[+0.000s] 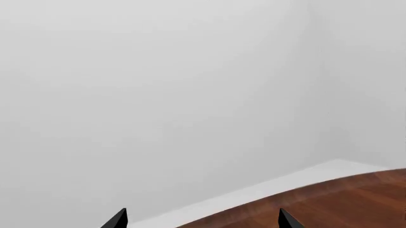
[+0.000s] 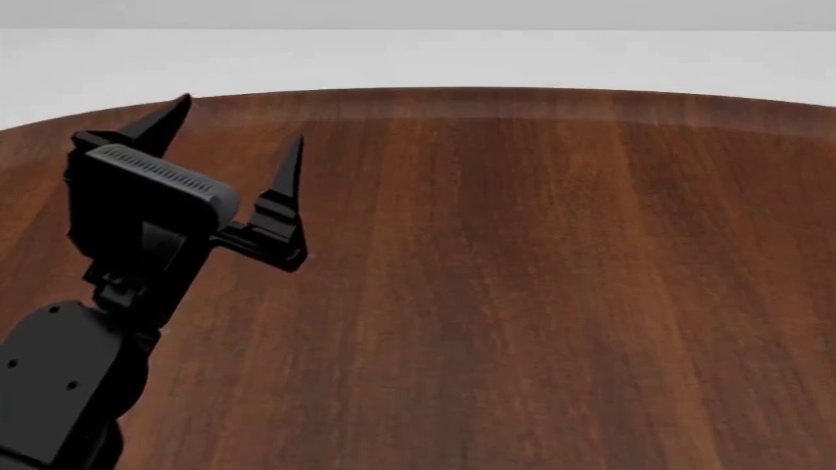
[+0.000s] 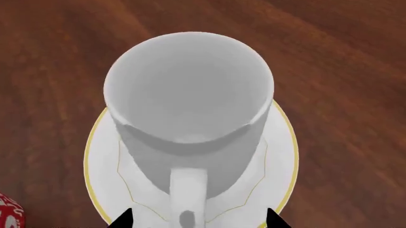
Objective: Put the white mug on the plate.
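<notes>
In the right wrist view the right end effector (image 3: 198, 219) showed only two dark fingertips (image 3: 123, 219) at the bottom edge, spread wide to either side of the white mug's handle and gripping nothing. The white mug (image 3: 188, 102) filled the centre of the frame, upright with its long axis toward the camera, its open mouth facing the lens and its loop handle pointing to the bottom edge. It was smooth, plain and cylindrical, standing on the plate (image 3: 282, 152), a round white dish with a thin golden rim, largely hidden by the mug and cut off below. A scrap of a red object (image 3: 9, 214) was cropped at lower left. The table (image 3: 343, 57) was dark streaked wood. In the head view the left end effector (image 2: 233, 125) stood at upper left with its pointed fingers parted wide and empty.
</notes>
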